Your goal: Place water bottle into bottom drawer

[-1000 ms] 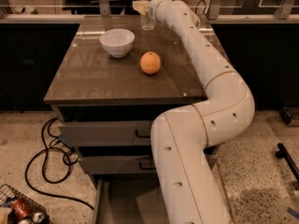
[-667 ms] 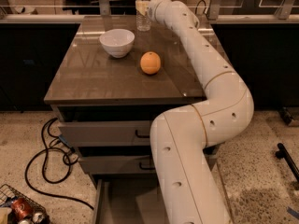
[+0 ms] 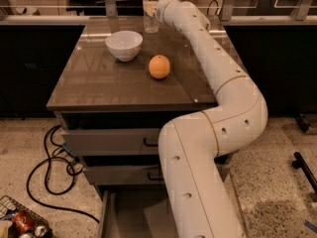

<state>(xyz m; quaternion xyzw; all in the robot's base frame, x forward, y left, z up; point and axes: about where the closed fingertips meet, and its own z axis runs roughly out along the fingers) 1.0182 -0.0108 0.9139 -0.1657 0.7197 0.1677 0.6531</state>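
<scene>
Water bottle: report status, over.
Gripper at water bottle, far edge of cabinet top. Bottom drawer open below. Bowl and orange sit nearer the front. Arm crosses drawer's right side.

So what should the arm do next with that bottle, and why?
Probably raise the water bottle clear of the cabinet top. The tool is against it at the far edge, and the bottom drawer stands open low at the front, so the bottle would likely pass over the bowl and orange.

You've got a glossy tabletop (image 3: 99, 83), clear ribbed plastic water bottle (image 3: 150, 15) (gripper (image 3: 157, 6) right beside it, far edge), smooth white arm (image 3: 198, 182), glazed bowl (image 3: 124, 44).
</scene>
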